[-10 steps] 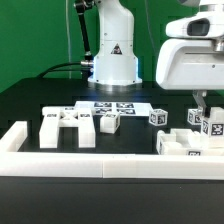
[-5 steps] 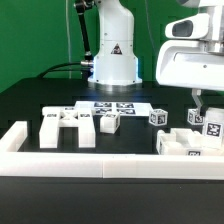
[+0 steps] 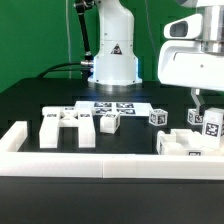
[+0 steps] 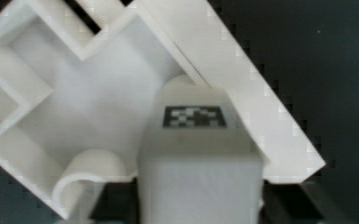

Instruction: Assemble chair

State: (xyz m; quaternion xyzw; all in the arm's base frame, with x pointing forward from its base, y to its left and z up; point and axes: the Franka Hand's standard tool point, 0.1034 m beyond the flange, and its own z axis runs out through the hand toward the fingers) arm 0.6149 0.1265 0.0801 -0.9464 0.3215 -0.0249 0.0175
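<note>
Black tabletop (image 3: 40, 95), green backdrop (image 3: 30, 30). Gripper (image 3: 201, 106) low over chair parts (image 3: 185, 143) at exterior view's right, by rail (image 3: 100, 165); cannot tell if gripping. Best: keep tagged bar (image 4: 197, 115) square, press flush, lift straight.

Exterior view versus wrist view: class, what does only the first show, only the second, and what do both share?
Only the exterior view: the robot base, the marker board, loose chair parts on that view's left, the border rail, the hand. Only the wrist view: a close look at inner recesses and one tag. Both: white chair pieces beneath the hand.
</note>
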